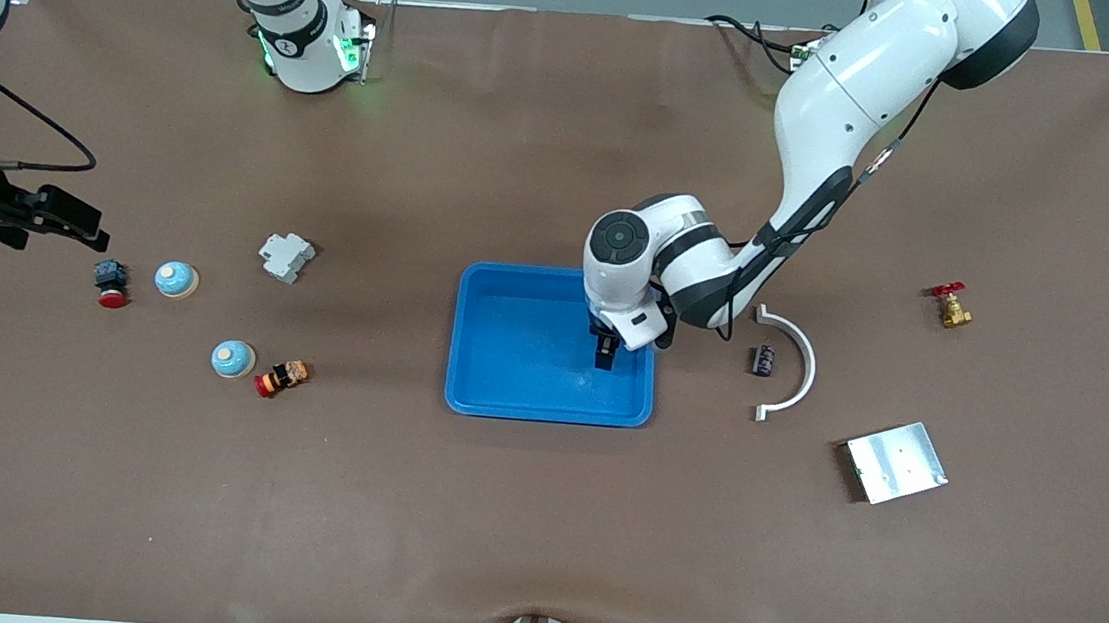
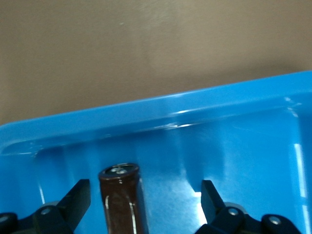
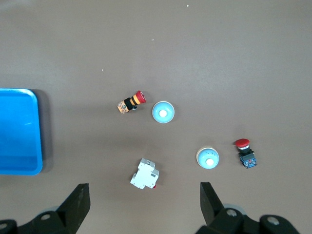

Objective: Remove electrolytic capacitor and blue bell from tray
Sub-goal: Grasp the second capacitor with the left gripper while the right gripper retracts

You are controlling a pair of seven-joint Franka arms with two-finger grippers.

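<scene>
metal plate (image 1: pixel 896 462) | blue tray (image 1: pixel 486 401): capacitor (image 2: pixel 121 202) inside

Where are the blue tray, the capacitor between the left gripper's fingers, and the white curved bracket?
Blue tray (image 1: pixel 471 344), front view, bare floor.
Capacitor (image 2: pixel 119 202), left wrist view, brown body.
White curved bracket (image 1: pixel 804 358), front view, arc's middle.

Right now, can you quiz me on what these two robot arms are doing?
1. True or false: the right gripper holds a bell.
2. How many light-blue bells sit on the table? A) one B) two C) four
3. Fill in: the capacitor between the left gripper's open fingers is in the ____.

Key: 1 false, it hangs open with nothing in it; 2 B; 3 blue tray.
</scene>
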